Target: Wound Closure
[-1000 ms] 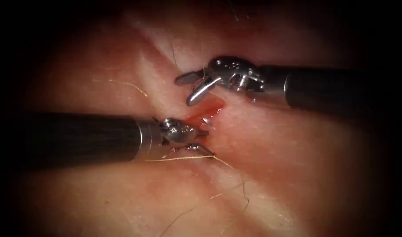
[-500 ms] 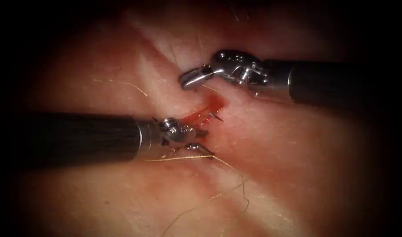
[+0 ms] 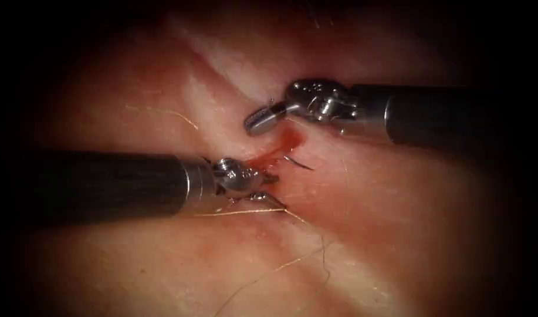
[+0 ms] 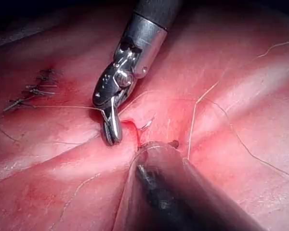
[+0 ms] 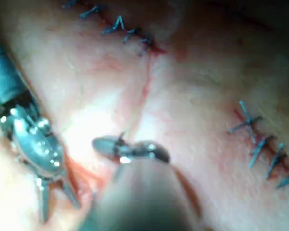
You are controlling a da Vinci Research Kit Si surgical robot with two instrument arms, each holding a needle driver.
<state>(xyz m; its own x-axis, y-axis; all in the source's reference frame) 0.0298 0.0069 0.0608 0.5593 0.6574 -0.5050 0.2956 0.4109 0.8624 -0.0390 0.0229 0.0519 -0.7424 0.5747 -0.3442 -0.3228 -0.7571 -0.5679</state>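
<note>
**Needle tip out, stitch unfinished**

The left claw [image 3: 278,191] sits spread at the cut, gripping nothing. The right claw [image 3: 258,120] is closed on the needle's tail end. The thin curved steel needle [image 3: 298,163] pokes from the pink tissue [image 3: 398,235] right of the red-wet cut [image 3: 280,147]. I judge this 1 bite half done.

The endoscope looks down on the tissue [image 3: 398,223] from above and in front, at moderate closeness, with the left tool [image 3: 263,186] coming in from the picture's left and the right tool [image 3: 258,120] from its right. The left wrist view looks along its own shaft from very close, facing the right tool [image 4: 111,130] across the cut [image 4: 135,139]. The right wrist view looks along its shaft likewise (nearer still, it seems), facing the left tool [image 5: 55,197]. All three views share the reddened stretch of cut [image 3: 280,147] between the two tool tips.
</note>
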